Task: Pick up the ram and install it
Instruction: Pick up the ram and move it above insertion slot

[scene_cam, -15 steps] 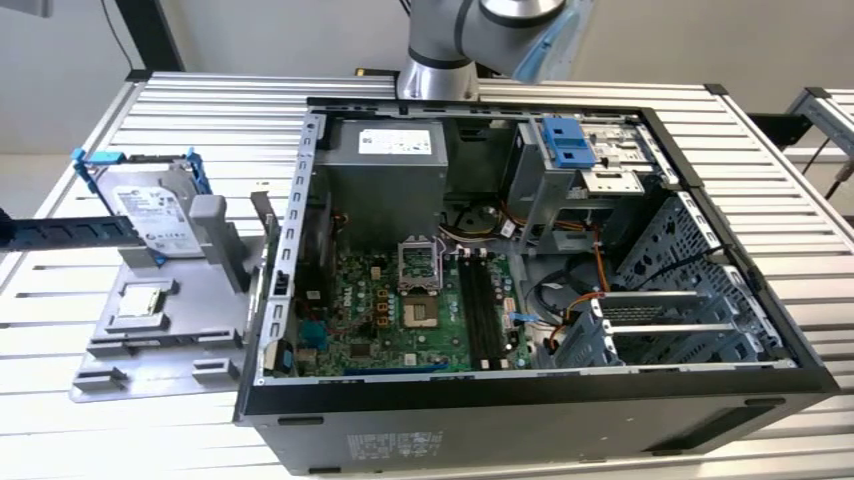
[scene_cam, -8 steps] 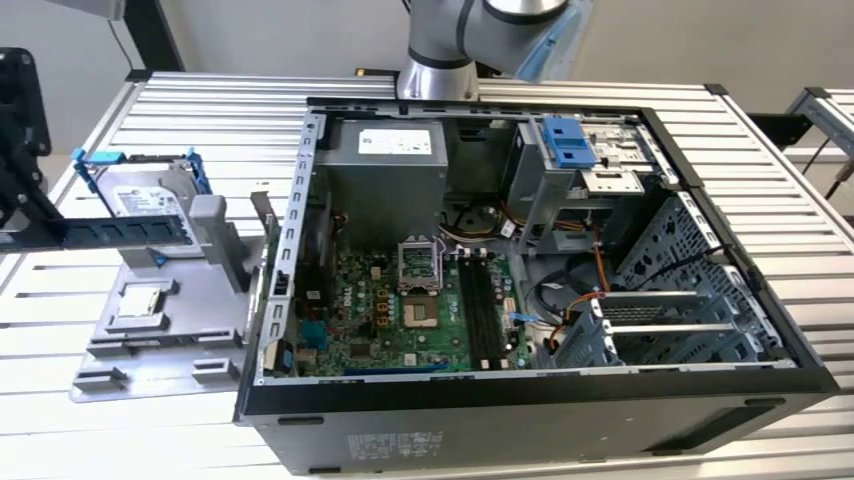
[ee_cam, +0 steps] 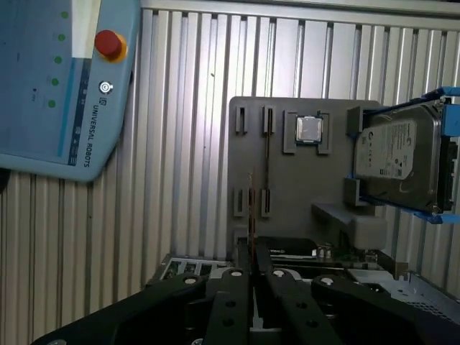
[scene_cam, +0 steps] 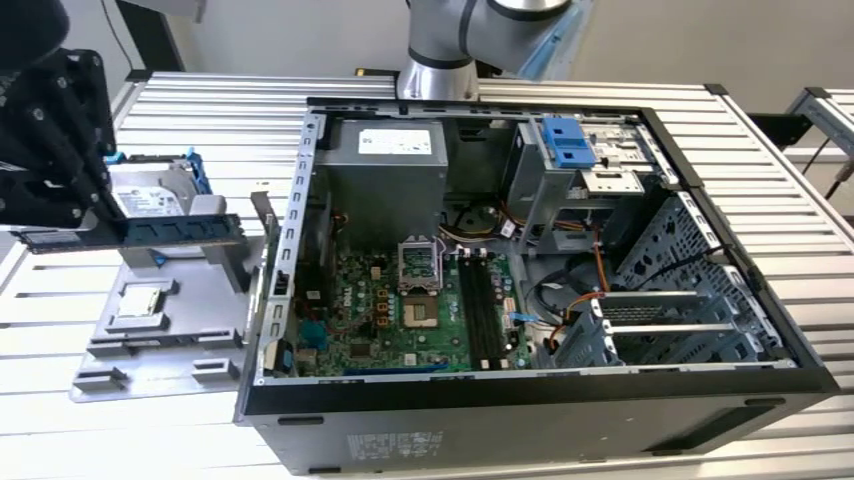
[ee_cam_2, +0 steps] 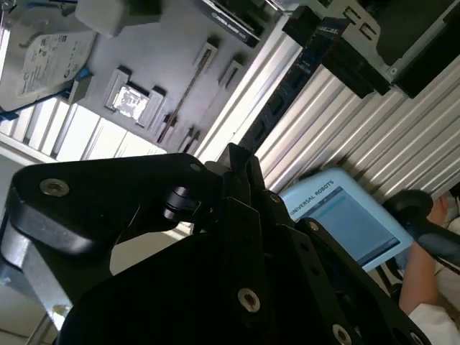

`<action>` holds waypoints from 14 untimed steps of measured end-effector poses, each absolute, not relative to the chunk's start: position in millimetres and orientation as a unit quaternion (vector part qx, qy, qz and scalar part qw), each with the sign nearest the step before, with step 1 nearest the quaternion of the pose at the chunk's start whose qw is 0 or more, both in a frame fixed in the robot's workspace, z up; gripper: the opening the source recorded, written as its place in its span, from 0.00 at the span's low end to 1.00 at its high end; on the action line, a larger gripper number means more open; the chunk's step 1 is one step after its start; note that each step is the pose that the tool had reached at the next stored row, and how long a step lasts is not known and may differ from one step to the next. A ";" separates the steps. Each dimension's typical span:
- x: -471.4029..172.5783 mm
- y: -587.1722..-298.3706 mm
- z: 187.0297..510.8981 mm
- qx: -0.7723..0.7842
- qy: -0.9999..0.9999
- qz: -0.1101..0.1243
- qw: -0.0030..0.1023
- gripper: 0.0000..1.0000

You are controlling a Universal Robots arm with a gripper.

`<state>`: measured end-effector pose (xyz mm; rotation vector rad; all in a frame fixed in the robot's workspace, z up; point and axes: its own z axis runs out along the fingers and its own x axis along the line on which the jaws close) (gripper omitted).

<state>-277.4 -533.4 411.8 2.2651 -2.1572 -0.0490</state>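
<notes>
At the exterior view's far left my black gripper (scene_cam: 70, 228) is shut on the ram (scene_cam: 160, 231), a long dark green-blue stick held level above the grey holder tray (scene_cam: 187, 340). The second wrist view has the ram (ee_cam_2: 284, 93) running out from between the fingers (ee_cam_2: 237, 169). Seen from the first wrist view, the ram (ee_cam: 251, 208) is edge-on, a thin line rising from my gripper (ee_cam: 253, 253). The open computer case (scene_cam: 534, 400) lies toward the exterior view's right, with the motherboard's long black memory slots (scene_cam: 482, 305) in its middle.
The tray also carries a silver hard drive (scene_cam: 147, 198) in a blue frame and a small square chip (ee_cam: 309, 129). A blue teach pendant (ee_cam: 57, 86) lies on the slatted table. A person's hand (ee_cam_2: 431, 251) is beside the pendant. The case walls stand high around the motherboard.
</notes>
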 end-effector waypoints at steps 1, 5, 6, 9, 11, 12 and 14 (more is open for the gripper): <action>-272.9 -533.4 411.8 0.724 -0.689 -0.016 0.007 0.00; -254.9 -533.4 411.8 0.725 -0.689 -0.016 0.006 0.00; -250.1 -533.4 411.8 0.725 -0.688 -0.016 0.006 0.00; -236.5 -533.4 411.9 0.726 -0.687 -0.016 0.006 0.00; -227.4 -533.4 411.8 0.726 -0.687 -0.016 0.006 0.00; -222.9 -533.4 411.8 0.727 -0.687 -0.016 0.006 0.00; -213.7 -533.4 411.8 0.727 -0.687 -0.016 0.006 0.00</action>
